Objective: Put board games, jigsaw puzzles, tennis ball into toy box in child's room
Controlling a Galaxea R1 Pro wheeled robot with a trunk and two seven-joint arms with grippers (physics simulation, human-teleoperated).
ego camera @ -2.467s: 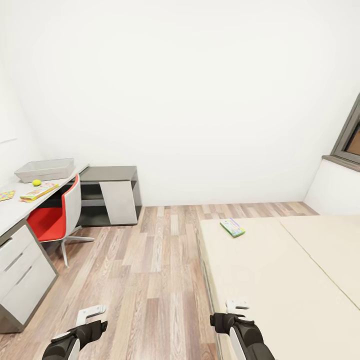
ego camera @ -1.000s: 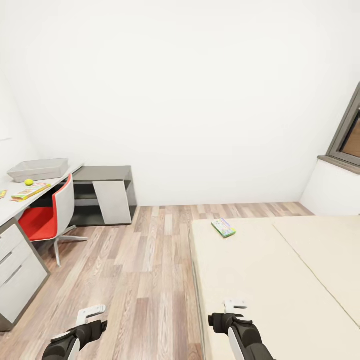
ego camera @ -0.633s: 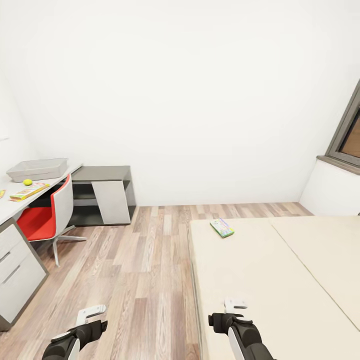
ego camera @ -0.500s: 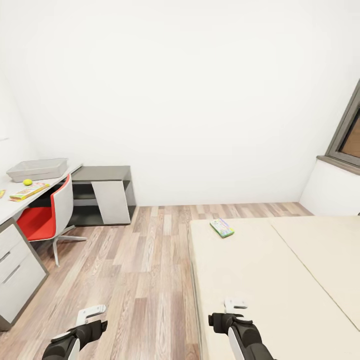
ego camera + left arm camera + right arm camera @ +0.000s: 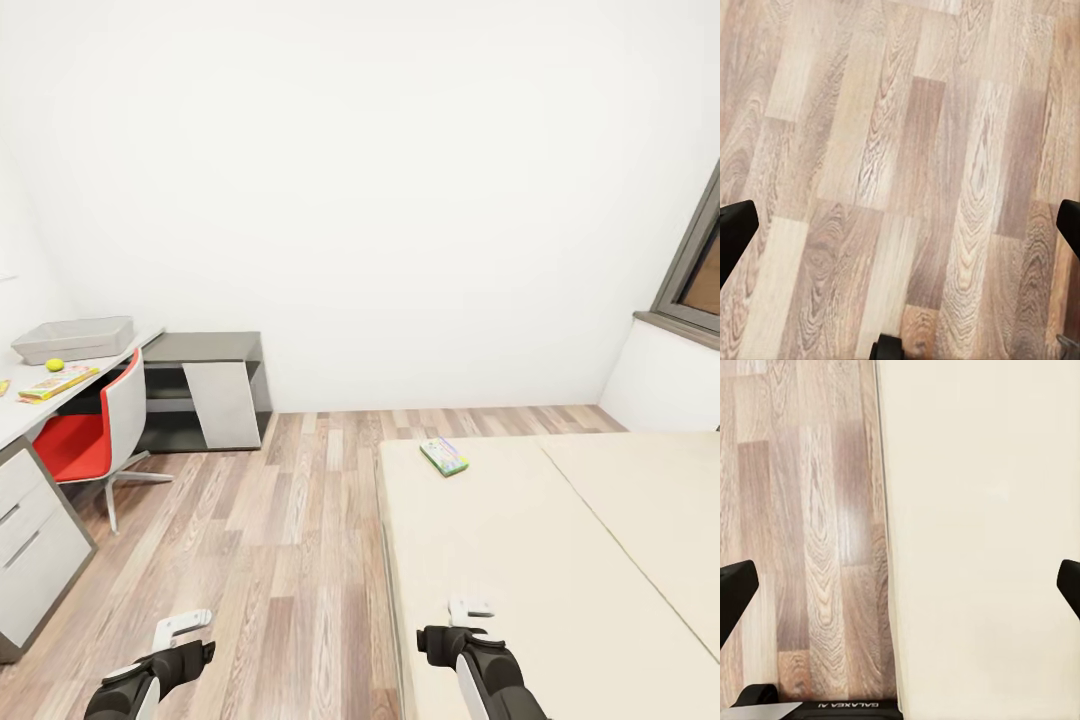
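- Both claws, left (image 5: 182, 628) and right (image 5: 470, 610), hang low, gaping and empty; board game (image 5: 445, 456) on bed (image 5: 520, 560), bin (image 5: 72, 340), ball (image 5: 55, 365) and another game (image 5: 58, 381) on far-left desk (image 5: 15, 420).
- Left wrist: fingertips (image 5: 735, 232) spread over floor (image 5: 900, 150).
- Right wrist: fingertips (image 5: 735, 592) spread over the bed's edge.

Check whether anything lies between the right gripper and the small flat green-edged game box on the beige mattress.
Nothing visible does. The right gripper hangs open over the near edge of the beige mattress, and the green-edged game box lies flat farther along it, with bare mattress between them.
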